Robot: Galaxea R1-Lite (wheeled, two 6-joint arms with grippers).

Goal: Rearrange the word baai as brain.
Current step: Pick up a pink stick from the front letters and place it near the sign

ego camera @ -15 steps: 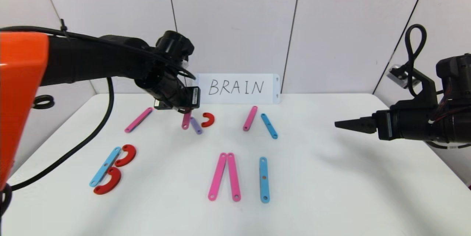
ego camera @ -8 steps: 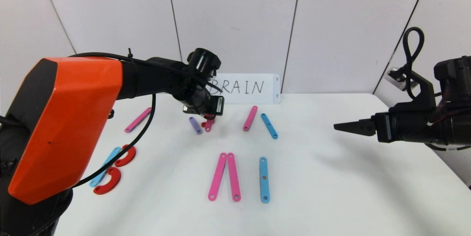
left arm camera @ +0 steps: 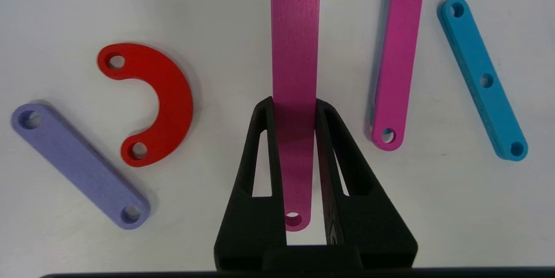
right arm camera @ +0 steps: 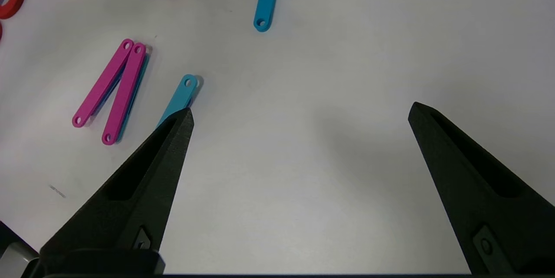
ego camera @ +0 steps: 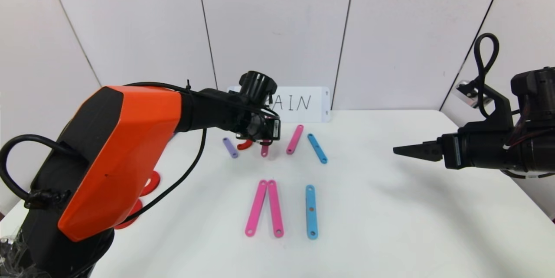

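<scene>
While clamped on a dark pink strip [left arm camera: 294, 96], left gripper [left arm camera: 295, 106] at the far middle of the white table [ego camera: 390, 226], fingers [left arm camera: 260, 139] closed against the strip's two long edges, strip pointing down toward the tabletop. To its left, a red arc [left arm camera: 164, 100] and a purple strip [left arm camera: 78, 165] flat on the table; to its right, a pink strip [left arm camera: 396, 52] and a blue strip [left arm camera: 481, 78], splayed apart at the near ends. Nearer, two pink strips [ego camera: 265, 207] meeting at the far end, with an upright blue strip [ego camera: 311, 211] just right of them. Right gripper [ego camera: 403, 150] held above the table's right side, well apart from every piece, fingers [right arm camera: 143, 174] spread wide and empty. Behind the left arm, a white card [ego camera: 303, 103] lettered in black, partly hidden, against a pale panelled wall [ego camera: 277, 26].
</scene>
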